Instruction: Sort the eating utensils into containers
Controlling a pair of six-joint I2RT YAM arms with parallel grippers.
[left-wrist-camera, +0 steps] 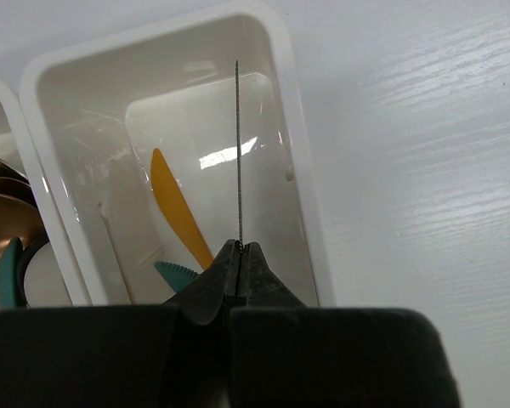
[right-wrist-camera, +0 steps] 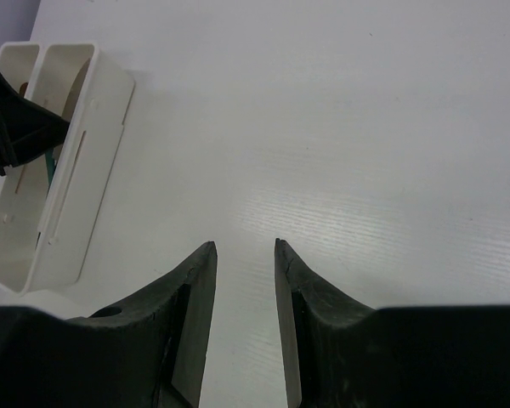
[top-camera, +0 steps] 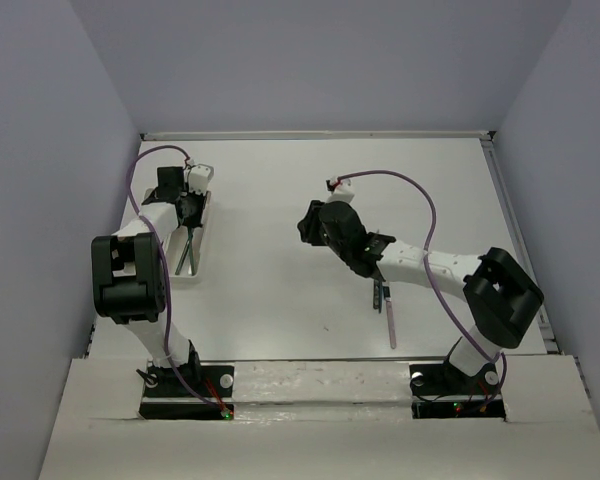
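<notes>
My left gripper point(left-wrist-camera: 240, 246) is shut on a thin dark utensil point(left-wrist-camera: 238, 153), seen edge-on, and holds it over the right one of the two joined white trays point(left-wrist-camera: 308, 195). A gold knife point(left-wrist-camera: 178, 212) and a teal serrated knife point(left-wrist-camera: 177, 274) lie in that tray. Spoons point(left-wrist-camera: 0, 212) lie in the left tray. In the top view this gripper point(top-camera: 187, 207) hangs over the trays point(top-camera: 206, 205) at the far left. My right gripper point(right-wrist-camera: 242, 245) is open and empty above bare table; it is mid-table in the top view point(top-camera: 308, 228). A black utensil point(top-camera: 377, 291) and a pale pink one point(top-camera: 391, 325) lie on the table under the right forearm.
The right wrist view shows the trays point(right-wrist-camera: 76, 170) at its upper left with the left gripper's fingers point(right-wrist-camera: 17, 127) above them. Grey walls close in the table on the left, back and right. A purple cable runs along each arm.
</notes>
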